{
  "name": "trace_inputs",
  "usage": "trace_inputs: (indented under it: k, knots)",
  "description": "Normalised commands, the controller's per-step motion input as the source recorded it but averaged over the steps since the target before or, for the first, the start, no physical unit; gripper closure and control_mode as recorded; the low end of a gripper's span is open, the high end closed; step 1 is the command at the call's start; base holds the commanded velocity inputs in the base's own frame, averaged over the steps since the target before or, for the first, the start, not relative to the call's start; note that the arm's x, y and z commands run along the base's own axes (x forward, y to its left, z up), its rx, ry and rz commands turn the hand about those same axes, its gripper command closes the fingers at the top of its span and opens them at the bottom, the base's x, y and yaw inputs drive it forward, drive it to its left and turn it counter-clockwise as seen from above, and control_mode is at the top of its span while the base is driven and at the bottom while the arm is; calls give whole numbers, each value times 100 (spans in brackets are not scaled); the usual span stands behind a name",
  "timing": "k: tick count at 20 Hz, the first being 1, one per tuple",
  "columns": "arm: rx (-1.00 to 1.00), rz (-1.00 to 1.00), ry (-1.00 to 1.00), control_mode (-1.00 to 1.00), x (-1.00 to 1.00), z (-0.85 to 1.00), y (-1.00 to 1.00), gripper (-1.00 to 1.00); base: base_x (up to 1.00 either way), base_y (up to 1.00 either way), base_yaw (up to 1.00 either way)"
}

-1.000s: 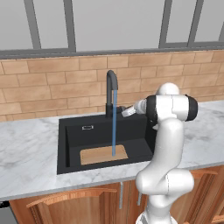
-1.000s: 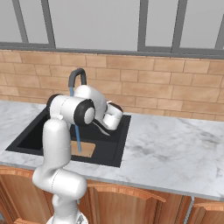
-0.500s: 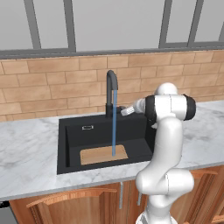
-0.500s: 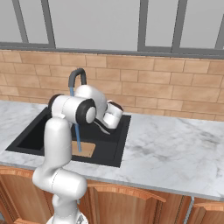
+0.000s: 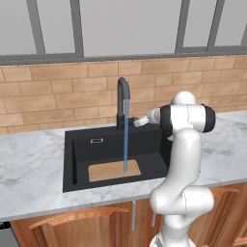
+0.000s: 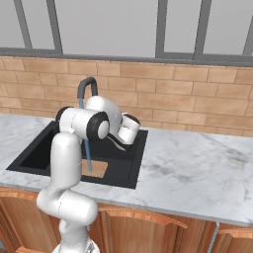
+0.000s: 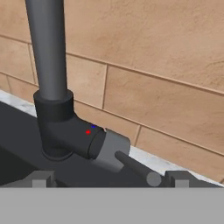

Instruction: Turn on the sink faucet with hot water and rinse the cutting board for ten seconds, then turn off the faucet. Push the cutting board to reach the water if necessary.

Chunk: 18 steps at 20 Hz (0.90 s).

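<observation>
Water (image 5: 126,135) runs onto the cutting board (image 5: 114,171). Our claw (image 7: 109,178) gapes wide around the faucet (image 7: 52,78) lever (image 7: 133,168); we might slip off it.

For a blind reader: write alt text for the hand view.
Close-up of the faucet base against a tan brick wall, its thin side lever pointing toward the camera. The open claw has one fingertip on either side of the lever.
</observation>
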Motion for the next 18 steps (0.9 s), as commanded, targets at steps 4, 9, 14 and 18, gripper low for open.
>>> trace_inputs:
  k: [4, 9, 14, 18]
  knots:
    - [0, 0, 0, -100, 0, 0, 0, -100, 0, 0, 0]
    - [0, 0, 0, -100, 0, 0, 0, -100, 0, 0, 0]
    - [0, 0, 0, -100, 8, 0, 0, -100, 0, 0, 0]
    - [0, 0, 0, -100, 7, 0, 0, -100, 0, 0, 0]
